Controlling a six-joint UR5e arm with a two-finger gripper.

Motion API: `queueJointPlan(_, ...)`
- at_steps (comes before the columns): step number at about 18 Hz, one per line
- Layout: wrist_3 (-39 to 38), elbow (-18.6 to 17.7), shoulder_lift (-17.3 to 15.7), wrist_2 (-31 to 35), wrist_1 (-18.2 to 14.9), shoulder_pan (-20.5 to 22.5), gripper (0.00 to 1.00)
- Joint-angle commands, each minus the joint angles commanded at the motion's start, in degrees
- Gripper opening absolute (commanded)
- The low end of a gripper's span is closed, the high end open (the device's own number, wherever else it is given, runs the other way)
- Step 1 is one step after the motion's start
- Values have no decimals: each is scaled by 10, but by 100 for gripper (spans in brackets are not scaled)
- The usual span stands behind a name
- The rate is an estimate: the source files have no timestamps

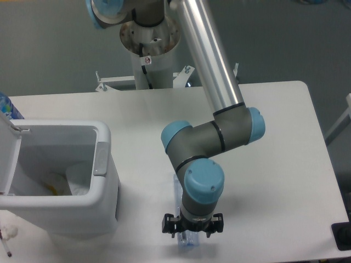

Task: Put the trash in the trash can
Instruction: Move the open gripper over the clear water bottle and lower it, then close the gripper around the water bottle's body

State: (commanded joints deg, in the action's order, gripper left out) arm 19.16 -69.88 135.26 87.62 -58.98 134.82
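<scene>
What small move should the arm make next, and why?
Probably move lower, with the gripper open around the bottle. The gripper sits low over the bottle near the table's front edge, while the bin stands open to its left. The fingers are open and do not grip the bottle yet.

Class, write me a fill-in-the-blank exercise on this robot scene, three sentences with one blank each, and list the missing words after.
1. The lid of the trash can stands ____.
2. The grey latch tab sits on the can's ____.
3. The gripper is directly above the clear ____, which lies on the table to the right of the can.

Missing words: open; rim; bottle
</scene>
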Motion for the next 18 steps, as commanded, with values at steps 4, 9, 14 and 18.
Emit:
queueJointPlan(4,-11,11,17,21,0,-8,99)
queueJointPlan(9,-25,13,14,27,-4,-17,29)
queueJointPlan(14,-32,18,-3,7,0,-14,4)
queueJointPlan(18,-33,23,-42,-14,4,-9,3)
